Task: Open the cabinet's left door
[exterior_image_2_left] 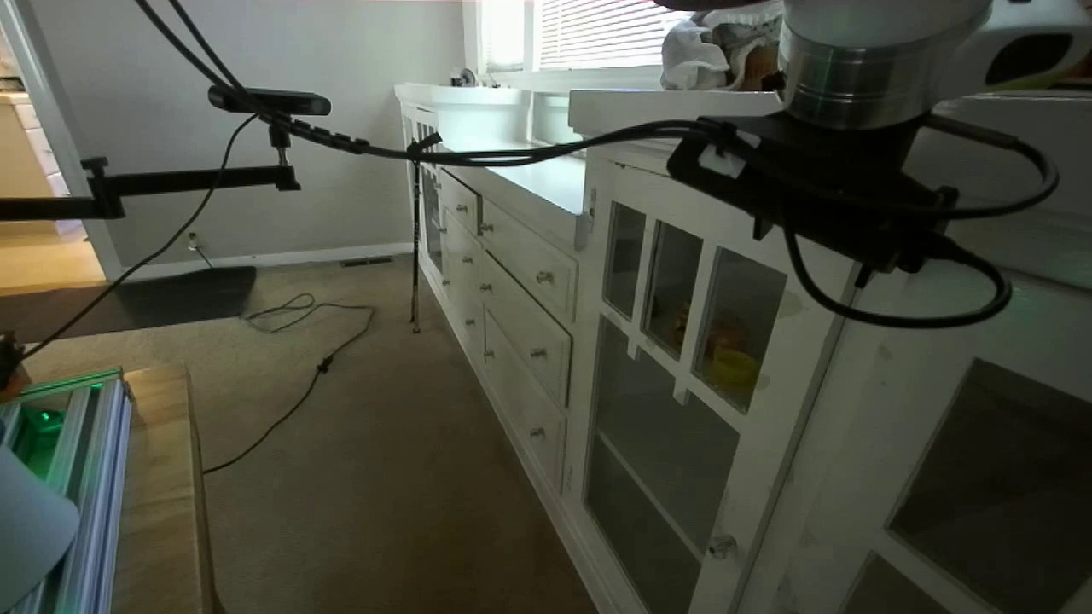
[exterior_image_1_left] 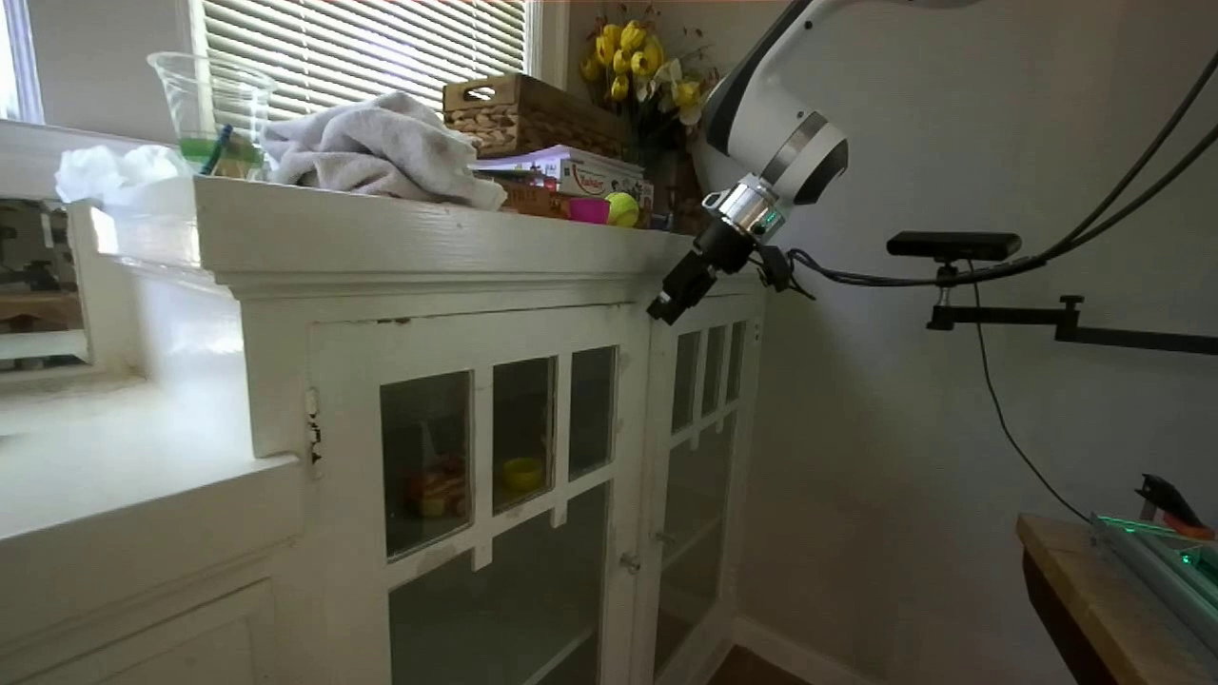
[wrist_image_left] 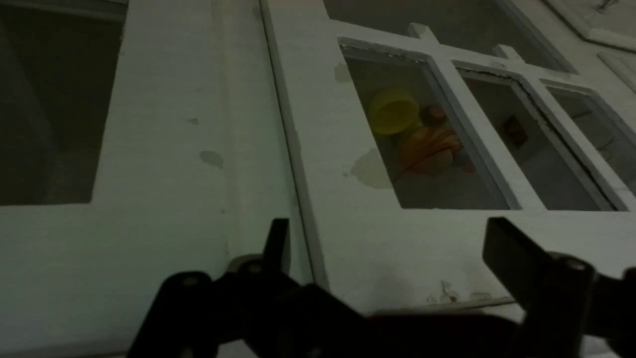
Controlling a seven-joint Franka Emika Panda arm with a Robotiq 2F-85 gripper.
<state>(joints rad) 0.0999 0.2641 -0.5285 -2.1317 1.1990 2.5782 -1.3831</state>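
The white cabinet (exterior_image_1_left: 447, 243) has two glass-paned doors, both shut. The left door (exterior_image_1_left: 352, 419) has a small knob (exterior_image_1_left: 630, 563) low on its seam side; this door (exterior_image_2_left: 789, 375) and knob (exterior_image_2_left: 721, 546) also show in an exterior view. The right door (exterior_image_1_left: 657, 476) stands beside it with its own knob (exterior_image_1_left: 664, 538). My gripper (exterior_image_1_left: 659, 314) is near the top of the seam, high above both knobs. In the wrist view the gripper (wrist_image_left: 387, 221) is open and empty, its fingers spread across the left door's upper corner (wrist_image_left: 318, 149). Contact cannot be told. Both knobs are outside the wrist view.
The cabinet top carries a towel (exterior_image_1_left: 381, 152), a plastic cup (exterior_image_1_left: 209, 105), a woven basket (exterior_image_1_left: 533, 114), boxes (exterior_image_1_left: 599, 176) and yellow flowers (exterior_image_1_left: 628, 57). Drawers (exterior_image_2_left: 520, 315) adjoin the left door. A wooden table (exterior_image_2_left: 158, 477) and a camera mount (exterior_image_1_left: 952, 245) stand opposite. Cables hang at the wrist.
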